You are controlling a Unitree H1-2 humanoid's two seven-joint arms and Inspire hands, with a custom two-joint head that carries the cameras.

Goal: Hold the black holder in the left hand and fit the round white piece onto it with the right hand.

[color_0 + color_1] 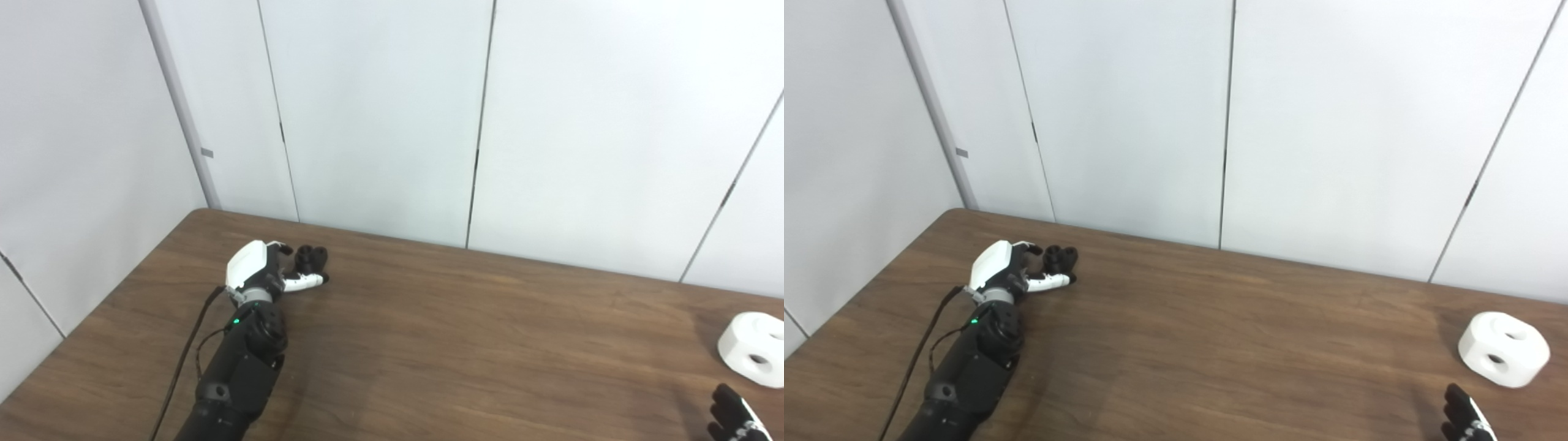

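Step in hand, as judged: the pick-up stage, with no fitting begun. The small black plastic holder with round lobes (1060, 258) sits on the brown wood-grain table (1213, 343) near its far left corner, and the left hand (1007, 269), white-backed with black fingers, is placed right against it, fingers curled toward the holder on one side and the thumb stretched out just below it. Contact looks likely, but a closed grasp cannot be confirmed; the holder appears to rest on the table, not lifted. The round white plastic piece with two dark holes (1504, 348) lies well apart from the holder, at the table's right end. The right hand (1467, 419) is just beside the white piece on the near side, not touching it; only the dark fingertips enter at the bottom edge, so whether it is spread or closed cannot be told. Next move, as judged: the left fingers should be closed firmly on the holder and the holder raised, then the white piece grasped and brought across, holes lined up with the lobes. Hidden: the holder's left side behind the fingers, its lobe count, the right palm and arm, and part of the white piece in the left eye view.
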